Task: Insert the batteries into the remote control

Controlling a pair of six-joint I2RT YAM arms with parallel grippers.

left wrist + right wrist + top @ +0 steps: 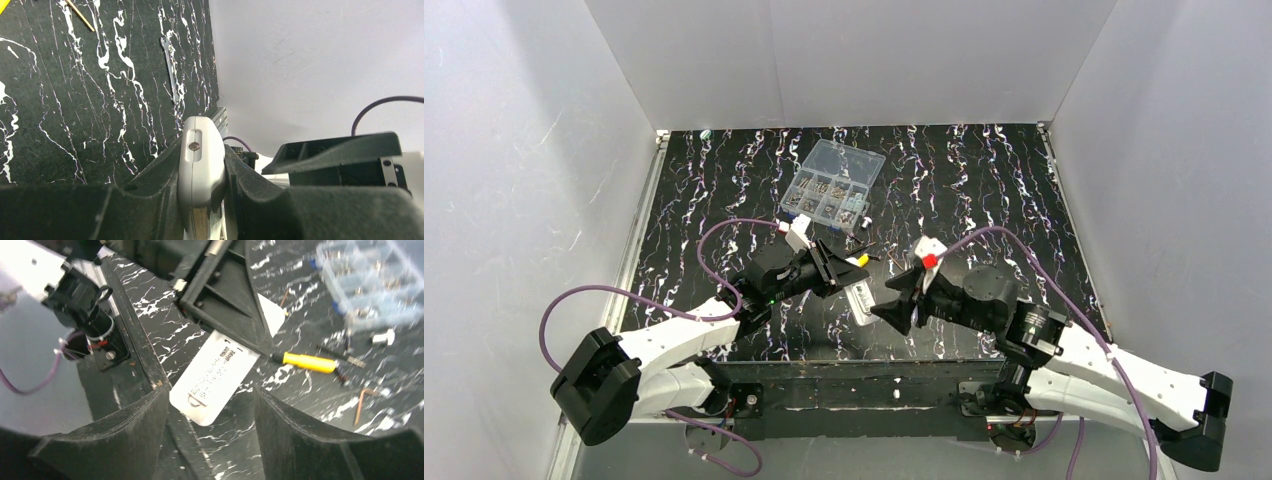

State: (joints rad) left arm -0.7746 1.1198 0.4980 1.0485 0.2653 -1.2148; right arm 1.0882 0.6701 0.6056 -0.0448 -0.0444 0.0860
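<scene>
My left gripper [832,268] is shut on the remote control [861,300], a slim white bar that sticks out toward the right arm. In the left wrist view the remote control [201,165] is pinched edge-on in the left gripper [201,150], a small screw showing in its end. The right gripper [894,300] is open just right of the remote's free end, its jaws empty. From the right wrist, the remote control [215,377] shows its printed back, reaching from the left arm's fingers [225,305] to between the right gripper [207,407] fingertips without touching them. No batteries are in view.
A clear compartment box [832,182] of small metal parts stands behind the grippers. A yellow-handled screwdriver [305,361] lies by the remote, with a bent copper-coloured key [362,402] and loose bits near it. A flat wrench [172,75] lies near the table's right edge. White walls enclose the table.
</scene>
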